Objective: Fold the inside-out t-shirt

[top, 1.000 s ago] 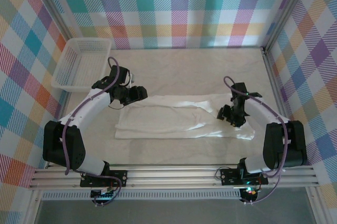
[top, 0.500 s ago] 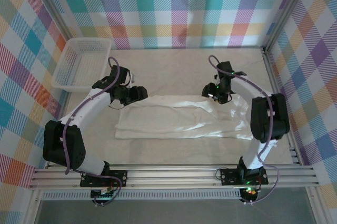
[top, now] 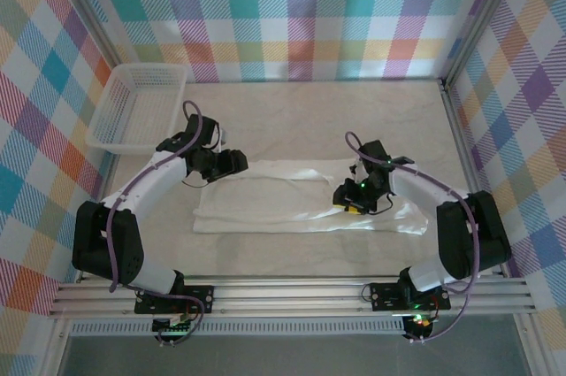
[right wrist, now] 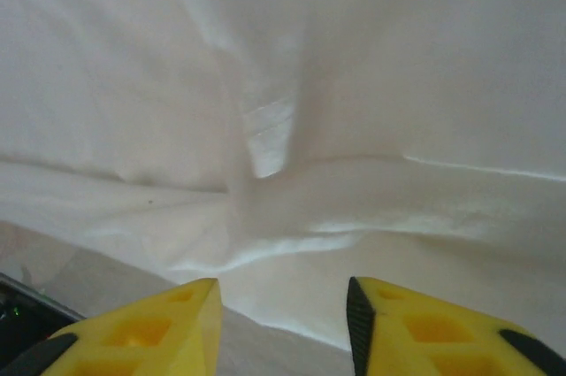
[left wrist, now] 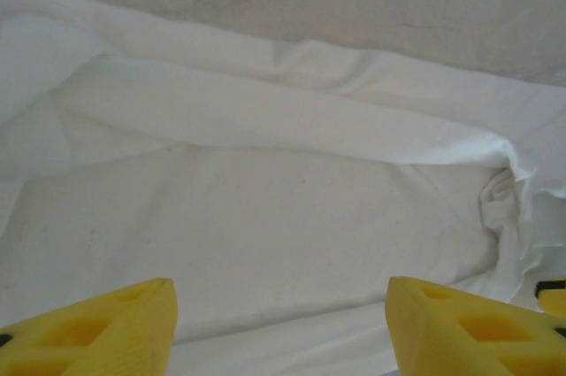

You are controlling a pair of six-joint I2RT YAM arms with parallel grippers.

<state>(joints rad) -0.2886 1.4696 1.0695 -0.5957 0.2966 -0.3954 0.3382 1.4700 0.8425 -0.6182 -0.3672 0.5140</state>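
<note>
Pale tabletop [top: 292, 102] inside plaid walls | t-shirt [top: 265, 203] lies mid-tabletop as a long band, lengthwise fold looks done, cross folds left | left gripper [top: 237, 162] spread over its left end | right gripper [top: 348, 201] part-spread at its near edge, pinching nothing

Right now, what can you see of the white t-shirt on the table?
The t-shirt is plain white, thin soft cloth. It lies flat on the table as a long, wrinkled band with folds along its length, running left to right. The left pincer hangs open over its far-left corner, the right pincer over its right part.
</note>
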